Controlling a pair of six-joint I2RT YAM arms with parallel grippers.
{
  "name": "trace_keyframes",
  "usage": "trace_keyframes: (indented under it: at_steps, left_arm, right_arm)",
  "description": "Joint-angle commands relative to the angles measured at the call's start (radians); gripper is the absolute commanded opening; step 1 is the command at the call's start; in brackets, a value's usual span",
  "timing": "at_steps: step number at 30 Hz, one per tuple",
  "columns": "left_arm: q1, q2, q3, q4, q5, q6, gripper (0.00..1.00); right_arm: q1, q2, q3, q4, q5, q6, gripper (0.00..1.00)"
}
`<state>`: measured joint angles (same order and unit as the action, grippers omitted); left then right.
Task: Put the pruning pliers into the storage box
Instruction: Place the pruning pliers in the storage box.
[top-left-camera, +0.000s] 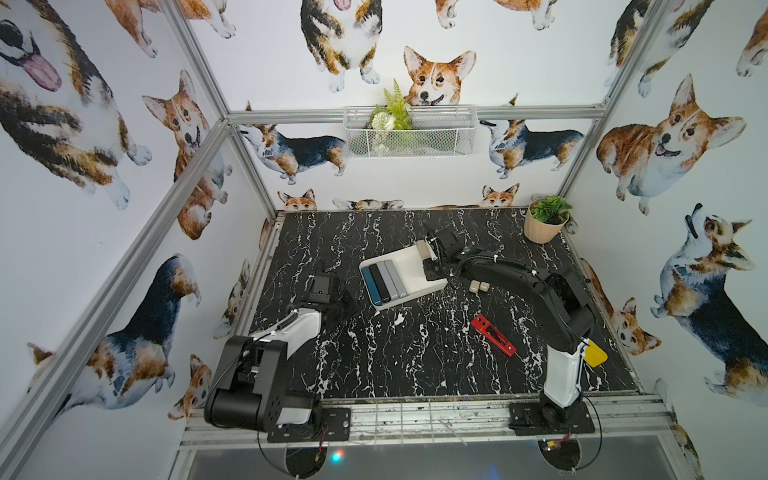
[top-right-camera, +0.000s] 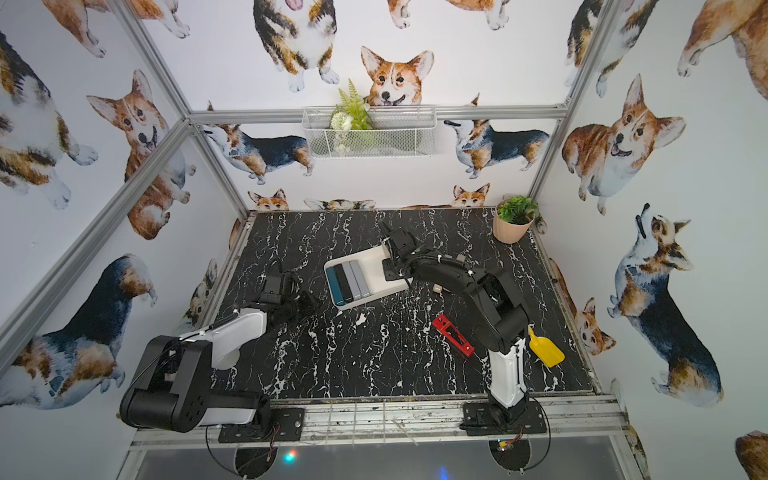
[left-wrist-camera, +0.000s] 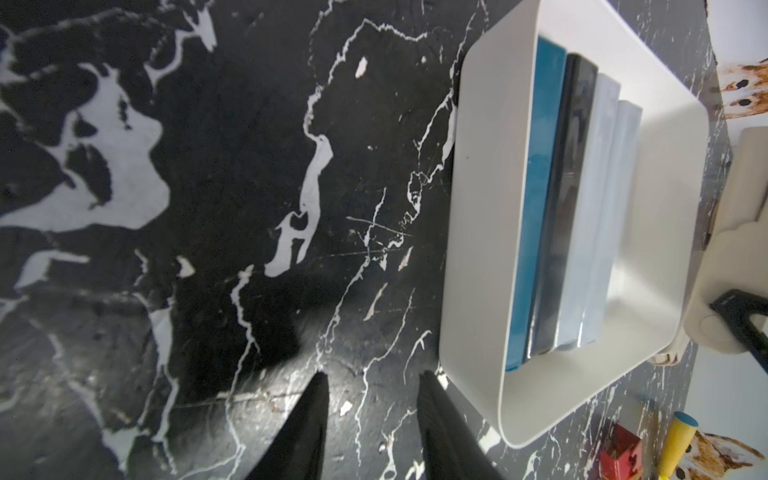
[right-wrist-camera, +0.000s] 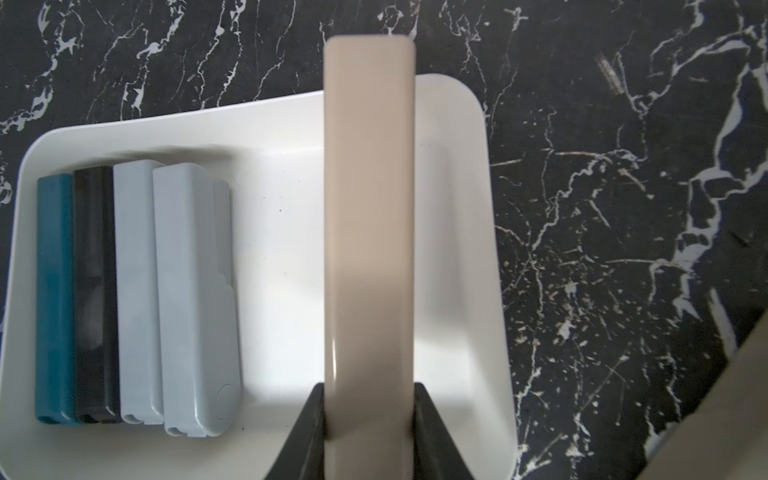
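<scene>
Beige bar (right-wrist-camera: 369, 208) clamped in right end effector (right-wrist-camera: 370, 399) above the storage box (right-wrist-camera: 282, 232)
Released tilted, its far end may catch the box's rim and tip out; left end effector (left-wrist-camera: 372, 386), apart and empty, sits beside the box.

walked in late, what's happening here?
The right end effector holds a beige plier above the storage box, not yet released. Inside lie a teal plier, a black plier and two grey pliers. The left end effector is open and empty beside the box. Two beige pliers and the red plier lie on the table.
</scene>
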<state>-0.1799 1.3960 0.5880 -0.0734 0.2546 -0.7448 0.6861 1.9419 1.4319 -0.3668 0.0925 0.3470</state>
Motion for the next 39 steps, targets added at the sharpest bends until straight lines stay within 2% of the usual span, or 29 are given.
trace_keyframes:
  at_steps: [1, 18, 32, 39]
  left_arm:
    - [0.002, -0.006, -0.004, 0.014, -0.006, -0.008, 0.39]
    - [0.002, -0.004, 0.011, 0.053, 0.017, -0.01, 0.4]
    - [0.002, 0.097, -0.034, 0.516, 0.22, -0.134, 0.4]
    - [0.002, 0.156, -0.024, 0.555, 0.226, -0.17, 0.4]
  right_arm:
    - [0.013, 0.016, 0.026, 0.026, -0.014, 0.017, 0.0]
    - [0.064, 0.091, 0.088, 0.019, -0.034, 0.033, 0.0]
    - [0.103, 0.169, 0.157, -0.003, -0.046, 0.044, 0.0]
    - [0.106, 0.181, 0.154, -0.011, -0.046, 0.048, 0.0]
